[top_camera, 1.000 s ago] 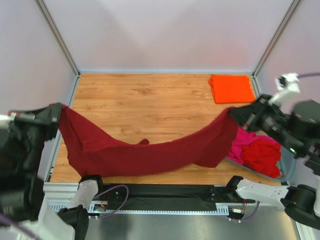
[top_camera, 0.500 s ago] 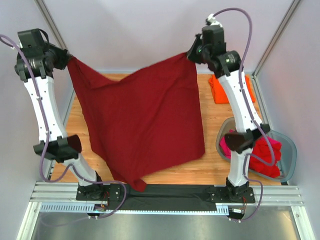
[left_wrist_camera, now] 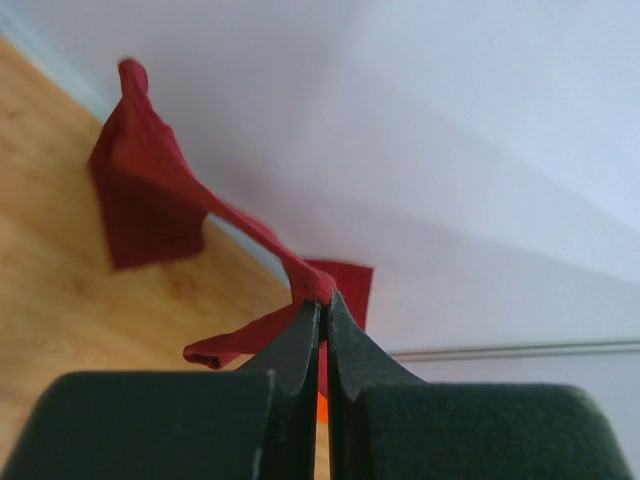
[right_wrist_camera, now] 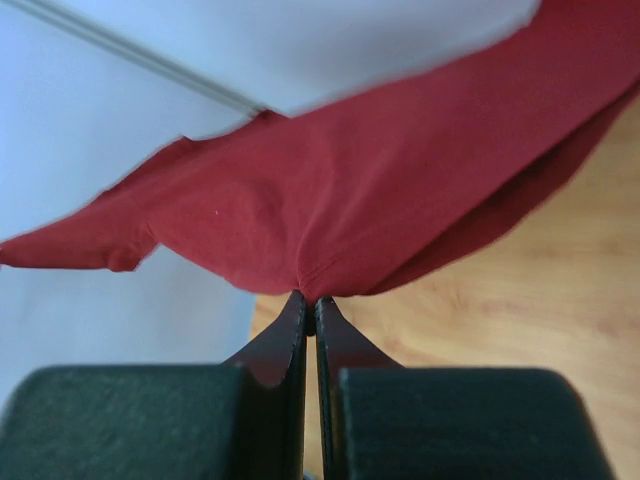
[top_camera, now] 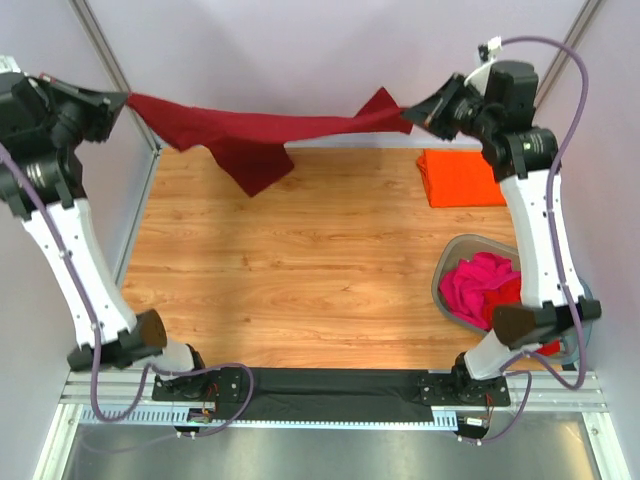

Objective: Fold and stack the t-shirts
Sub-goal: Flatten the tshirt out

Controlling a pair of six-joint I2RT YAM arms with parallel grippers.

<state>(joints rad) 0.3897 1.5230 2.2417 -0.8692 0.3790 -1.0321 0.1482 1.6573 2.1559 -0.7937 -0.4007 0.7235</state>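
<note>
Near right corner: grey tub (top_camera: 441, 283) is seen on the wooden table (top_camera: 300, 270), with a magenta-pink t-shirt (top_camera: 472, 288) and a red t-shirt (top_camera: 510, 293) bunched inside, partly hidden by the right arm. Further back, at the far right of the table, an orange t-shirt (top_camera: 462, 177) is laid flat and folded, well apart from the tub. At the far edge, the maroon t-shirt (top_camera: 250, 135) is held up off the table, stretched between both arms in front of the back wall. Left gripper (top_camera: 125, 100) is clamped fully down on one edge of the maroon t-shirt; in the left wrist view the jaws are pinched together with cloth at the tips. Right gripper (top_camera: 408, 112) is clamped likewise on the opposite edge, confirmed in the right wrist view. One loose part is seen hanging down left of centre, over the far table edge; contact with the table cannot be told.
</note>
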